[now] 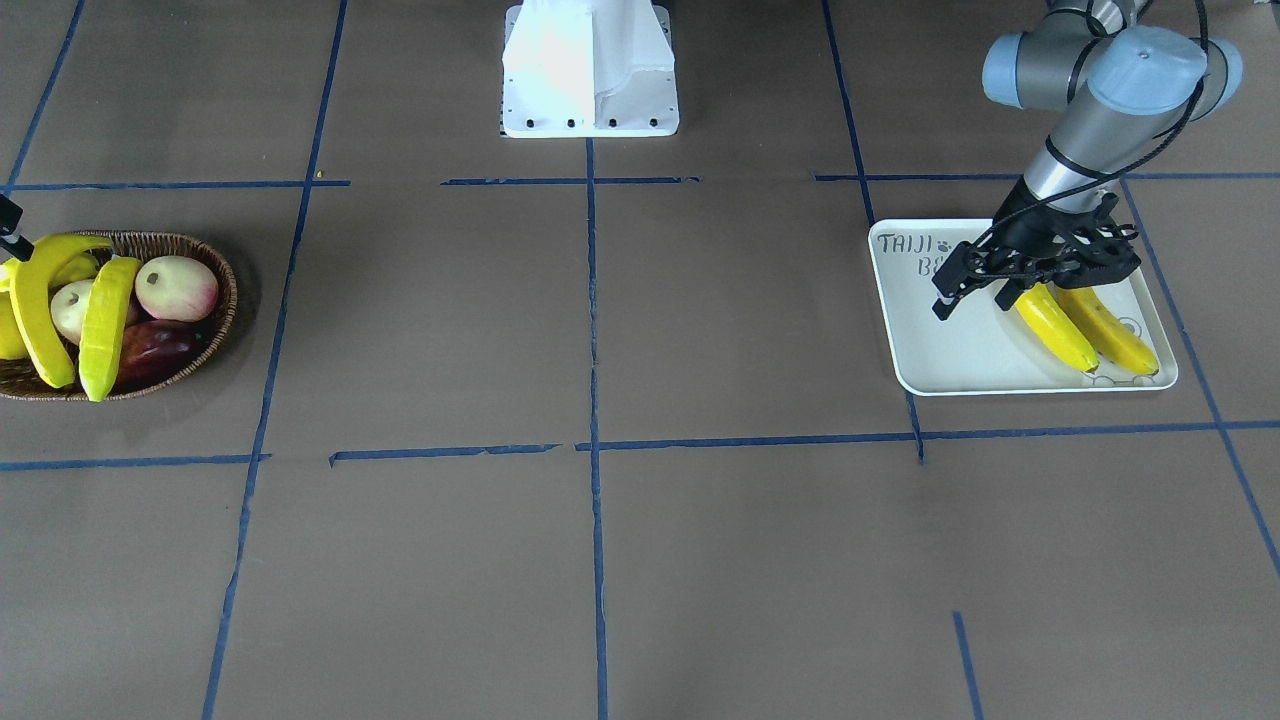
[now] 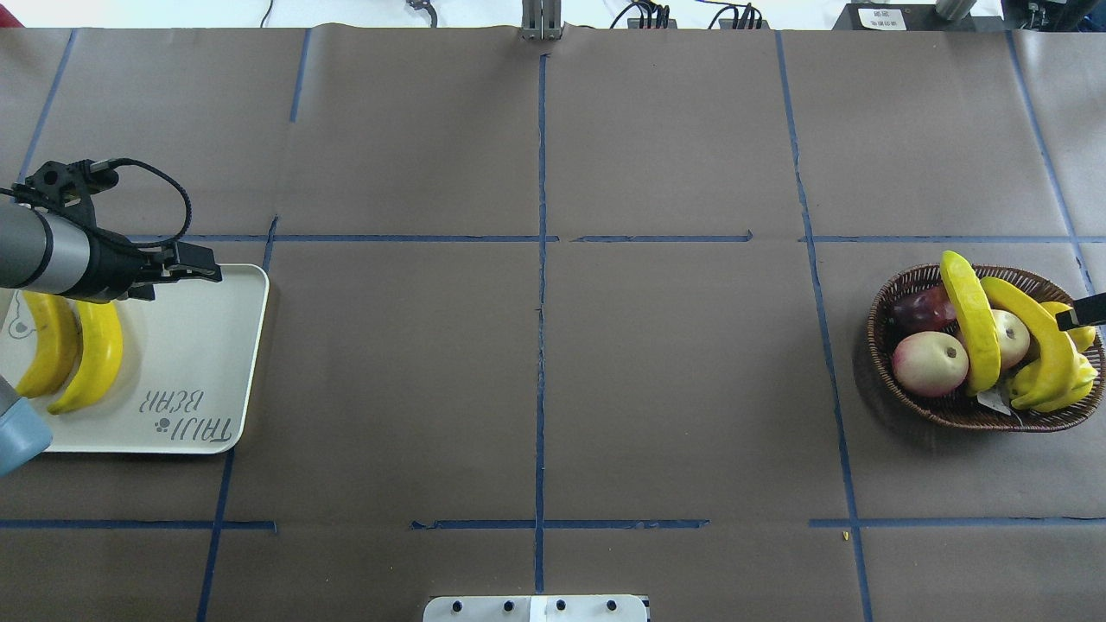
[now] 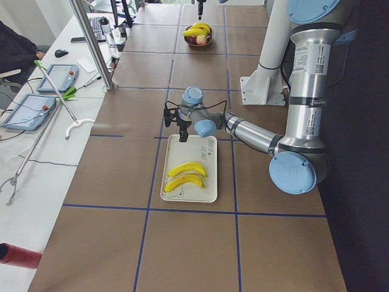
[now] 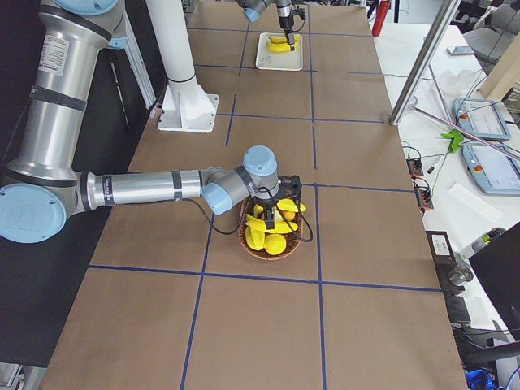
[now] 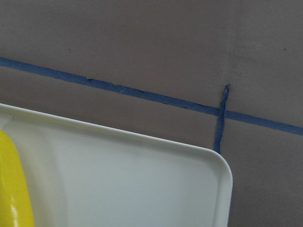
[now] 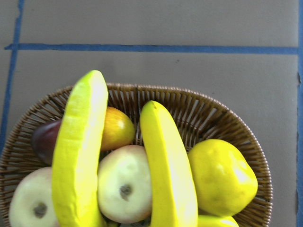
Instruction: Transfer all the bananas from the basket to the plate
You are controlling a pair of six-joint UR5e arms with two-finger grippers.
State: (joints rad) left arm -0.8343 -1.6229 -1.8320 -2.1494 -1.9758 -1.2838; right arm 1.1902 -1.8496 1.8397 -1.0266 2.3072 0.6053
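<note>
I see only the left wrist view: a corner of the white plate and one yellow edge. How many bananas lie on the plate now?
Observer: Two bananas lie side by side on the plate.
Operator: Does the arm hold one of them?
Observer: No. The left gripper hangs open above the plate and holds nothing.
Operator: And the other arm?
Observer: The right gripper hangs over the basket, where a long yellow banana lies.

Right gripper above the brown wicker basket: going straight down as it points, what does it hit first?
Likely the long curved yellow banana directly beneath the right gripper; depth is unclear.
</note>
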